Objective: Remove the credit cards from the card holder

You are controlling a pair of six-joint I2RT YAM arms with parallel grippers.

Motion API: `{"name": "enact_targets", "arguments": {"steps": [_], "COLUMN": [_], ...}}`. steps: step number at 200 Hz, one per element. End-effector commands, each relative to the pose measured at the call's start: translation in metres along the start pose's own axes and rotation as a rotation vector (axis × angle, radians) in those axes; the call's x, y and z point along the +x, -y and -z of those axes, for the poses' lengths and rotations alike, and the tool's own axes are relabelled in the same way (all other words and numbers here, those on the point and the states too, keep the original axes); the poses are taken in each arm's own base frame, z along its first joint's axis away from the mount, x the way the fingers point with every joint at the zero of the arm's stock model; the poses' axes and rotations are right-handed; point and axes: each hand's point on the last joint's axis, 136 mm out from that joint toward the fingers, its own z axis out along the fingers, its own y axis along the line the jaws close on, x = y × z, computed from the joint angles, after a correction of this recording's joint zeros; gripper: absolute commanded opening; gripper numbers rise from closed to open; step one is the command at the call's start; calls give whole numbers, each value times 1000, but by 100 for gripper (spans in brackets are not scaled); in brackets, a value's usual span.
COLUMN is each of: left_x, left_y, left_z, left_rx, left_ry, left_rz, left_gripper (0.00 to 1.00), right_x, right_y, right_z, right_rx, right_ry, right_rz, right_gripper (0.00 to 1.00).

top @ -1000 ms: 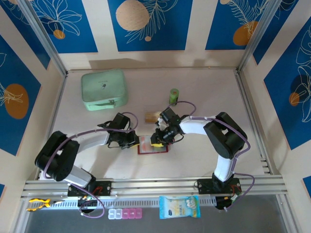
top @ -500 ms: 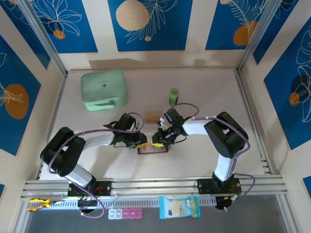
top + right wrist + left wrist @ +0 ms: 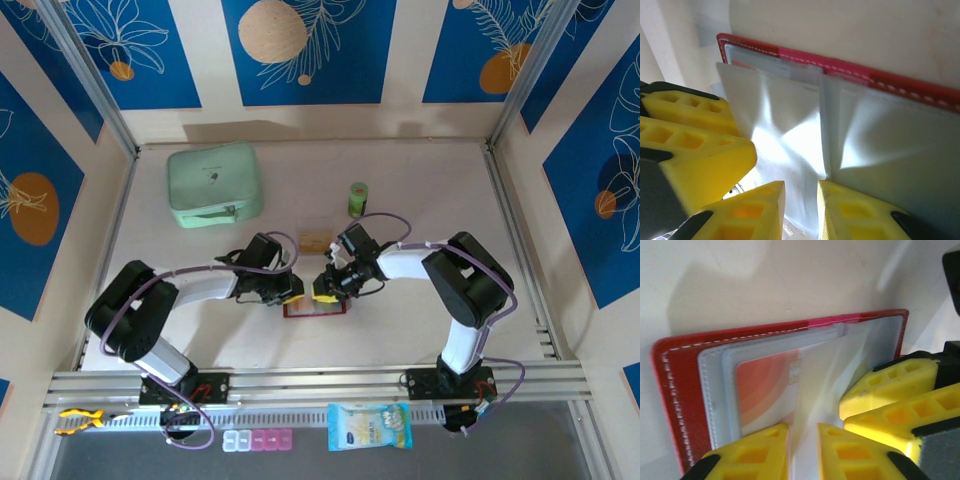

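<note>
Ideally the left tool and right tool, each narrowly open astride a sleeve, spread the holder to free the card.

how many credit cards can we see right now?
2. One credit card lies on the table just beyond the card holder; another sits in a clear sleeve inside it. More may be hidden behind the sleeves.

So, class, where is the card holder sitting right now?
In the top view, the card holder lies open on the table, between the left fingers and the right fingers, with a tan card just beyond it.
</note>
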Motion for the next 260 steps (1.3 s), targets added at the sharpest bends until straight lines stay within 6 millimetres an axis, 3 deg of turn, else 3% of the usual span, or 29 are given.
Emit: {"name": "enact_targets", "arguments": {"steps": [1,47,115,182,222,260], "left_x": [-1,-2,1,5,6,-1], "left_y": [22,38,61,47,44,64], "left_z": [6,4,-17,-44,-42,-28], "left_rx": [32,43,32,-10,-24,12], "left_ry": [-2,-7,-52,-101,-100,-66], "left_rz": [-42,-62,-109,-83,-85,-121], "left_gripper": [24,32,47,49,49,52], "right_x": [4,-3,-4,6,8,6], "right_y": [2,-4,2,12,12,7], "right_z": [17,56,107,118,119,121], "right_rx": [31,35,15,4,-4,-15], "right_ry": [33,122,233,260,264,267], "right_rz": [-18,-10,-27,-44,-43,-36], "right_gripper": [26,26,27,28,28,31]}}
